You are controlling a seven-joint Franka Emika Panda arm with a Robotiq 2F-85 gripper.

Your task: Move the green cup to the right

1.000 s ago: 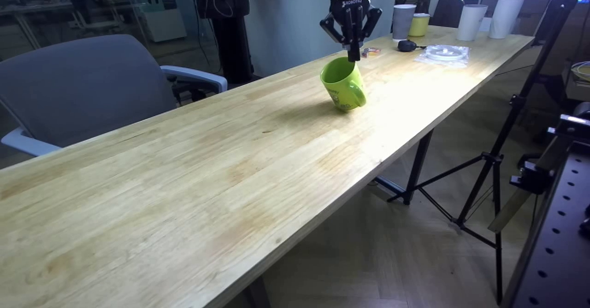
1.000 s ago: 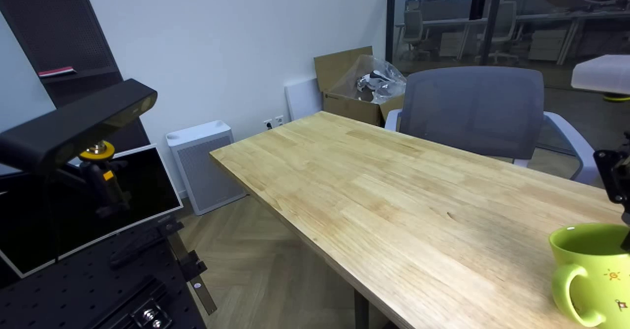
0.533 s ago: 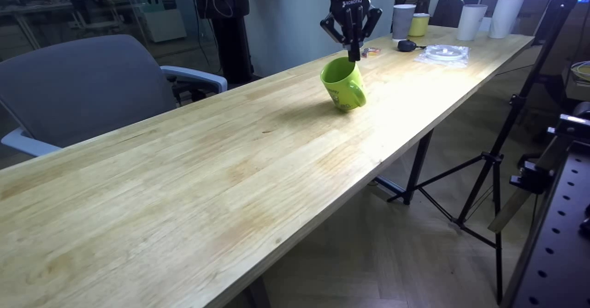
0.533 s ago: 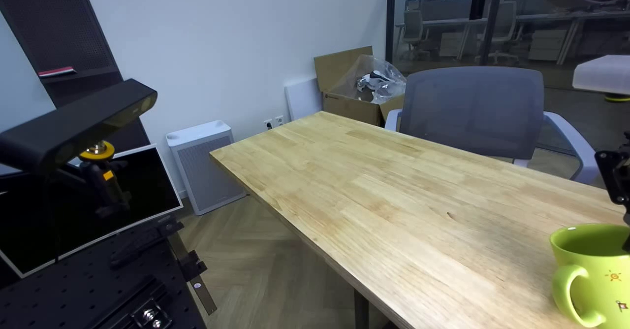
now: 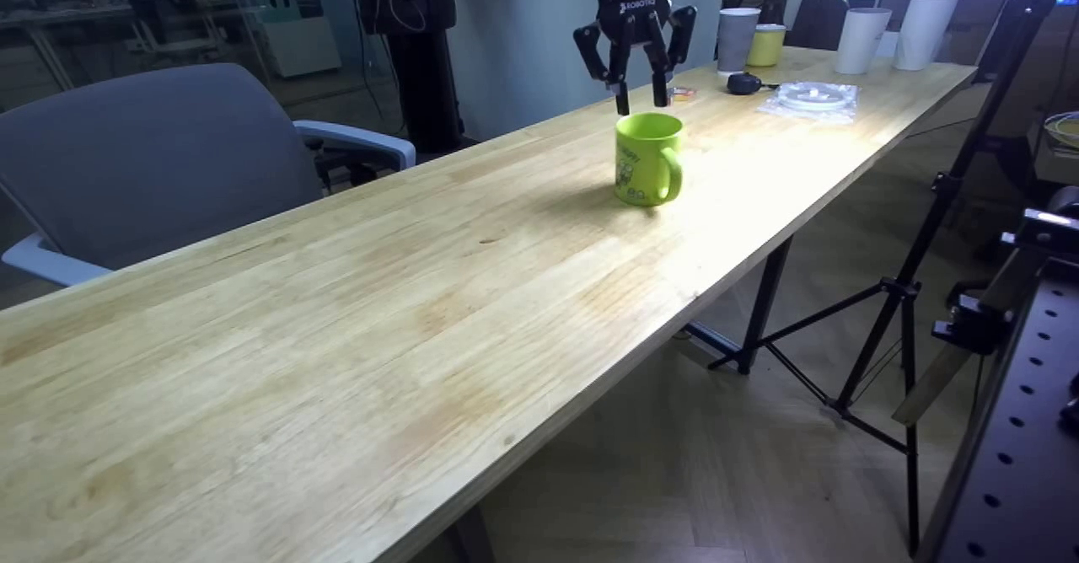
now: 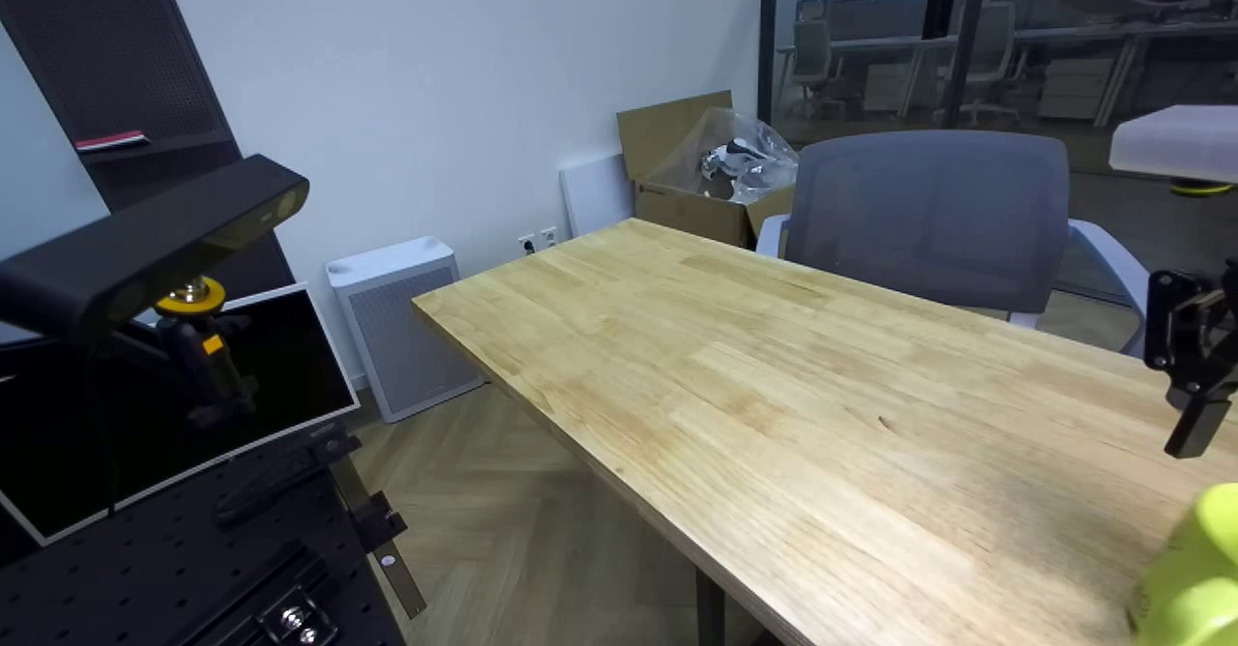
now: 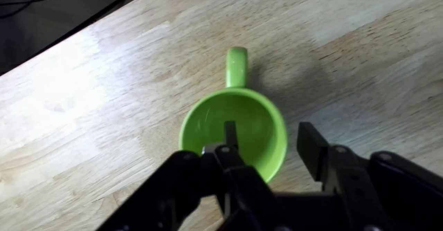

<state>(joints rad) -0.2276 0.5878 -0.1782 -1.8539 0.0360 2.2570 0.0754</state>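
Observation:
The green cup point(image 5: 638, 163) stands upright on the wooden table, with its handle facing the near side in an exterior view. Only part of the cup point(image 6: 1197, 569) shows at the lower right corner in an exterior view. In the wrist view I look down into the cup point(image 7: 242, 106), its handle pointing up in the picture. My gripper point(image 5: 641, 103) is open and empty just above the cup's rim. In the wrist view the gripper point(image 7: 269, 133) has one finger over the cup's mouth and the other outside the rim, to its right.
The wooden table point(image 5: 362, 319) has a grey cup point(image 5: 738, 40), a yellow-green cup point(image 5: 766, 45), white tumblers point(image 5: 863, 40), a black object point(image 5: 743, 83) and a plastic-wrapped white disc point(image 5: 813, 98) at its far end. An office chair point(image 5: 160, 158) stands along one long edge.
The fingers have opened and let go of the cup's rim. The cup has gone from tilted in the grip to upright on the table, and the gripper now sits above it.

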